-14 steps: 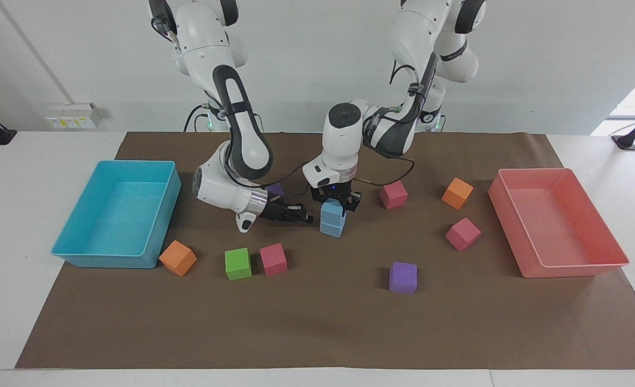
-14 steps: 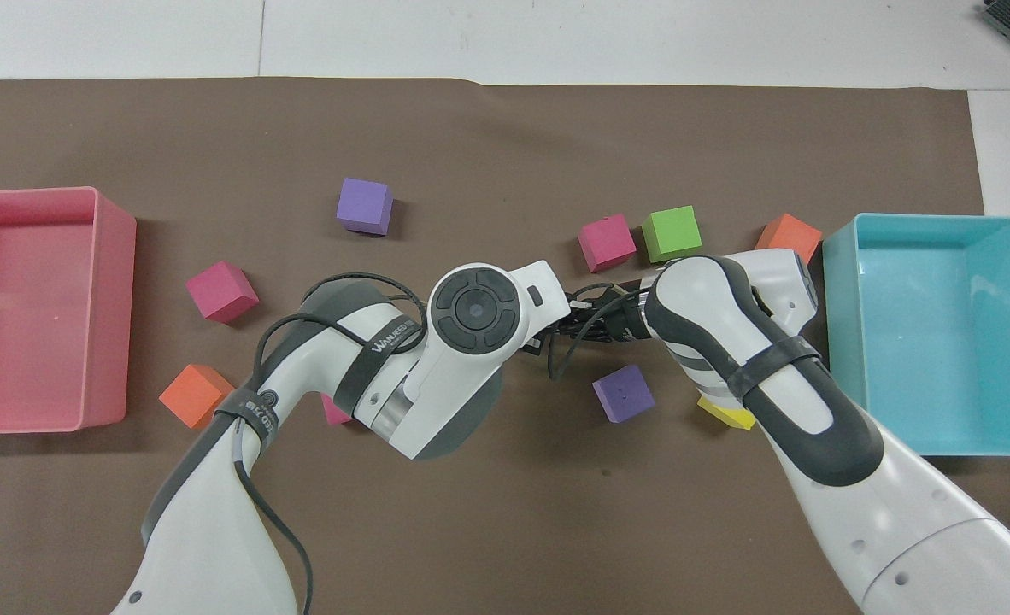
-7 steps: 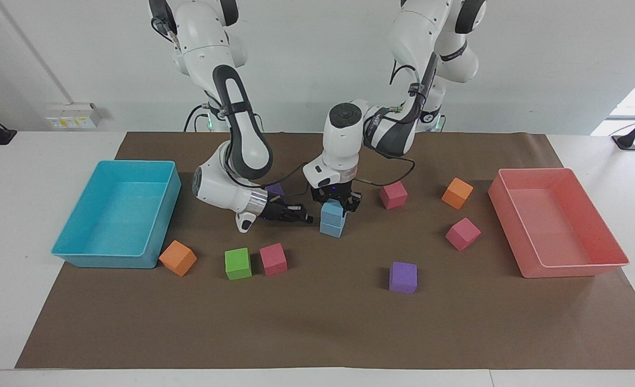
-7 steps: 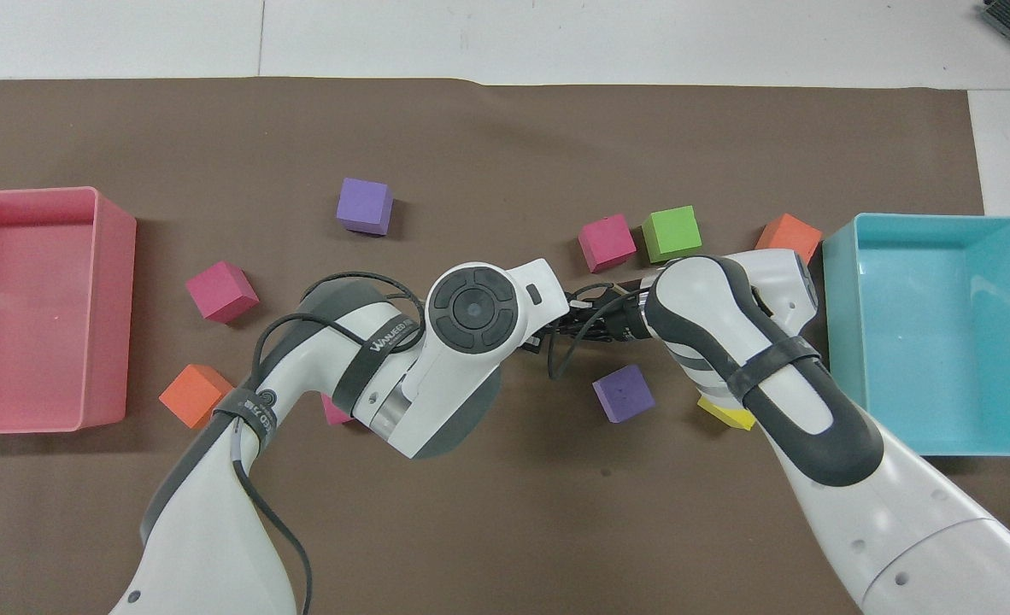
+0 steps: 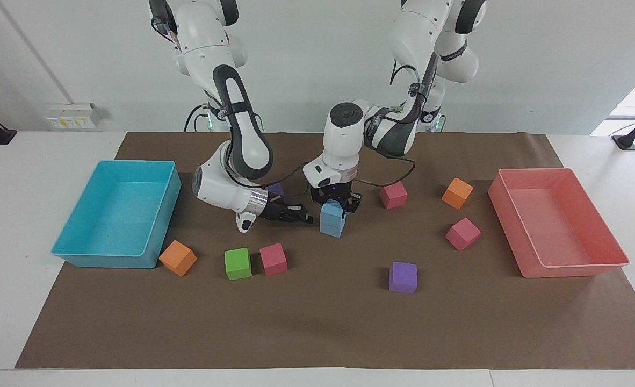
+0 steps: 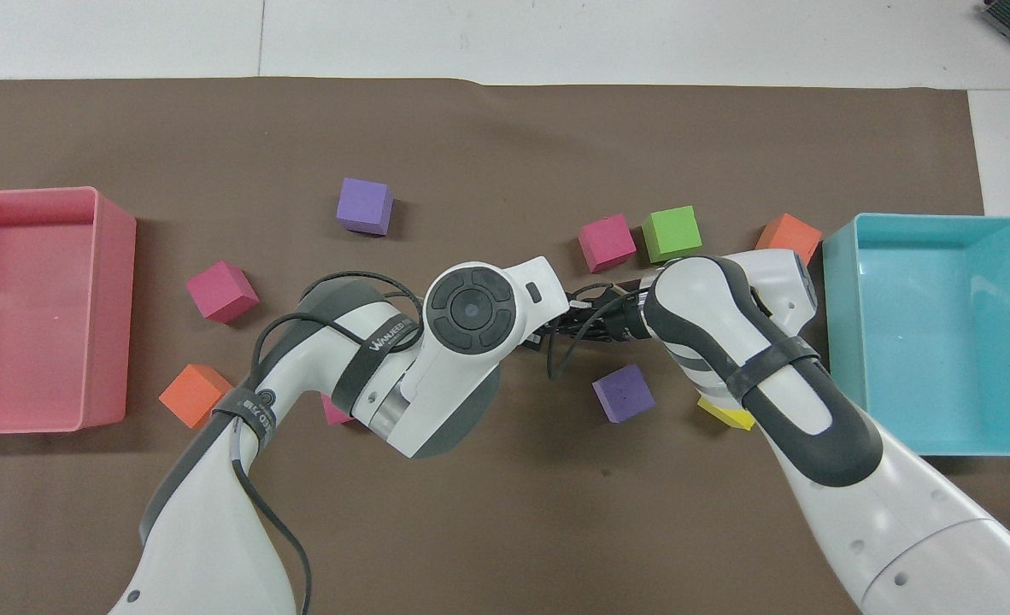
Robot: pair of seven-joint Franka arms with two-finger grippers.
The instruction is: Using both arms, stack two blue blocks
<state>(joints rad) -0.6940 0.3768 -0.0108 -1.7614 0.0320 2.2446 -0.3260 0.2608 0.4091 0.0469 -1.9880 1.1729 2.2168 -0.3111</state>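
Note:
Two sky-blue blocks stand as one column mid-mat in the facing view, the upper blue block resting on the lower blue block. My left gripper comes straight down on the column and is shut on the upper block. My right gripper lies low and level beside the stack, on the side toward the right arm's end. It is shut and holds nothing. In the overhead view the left arm's wrist hides both blocks.
A turquoise tray sits at the right arm's end, a pink tray at the left arm's end. Loose cubes lie around: orange, green, pink, purple, pink, orange, pink, purple, yellow.
The left gripper has hardly moved, holding the upper blue block flush on the lower one. The right arm has stayed where it was.

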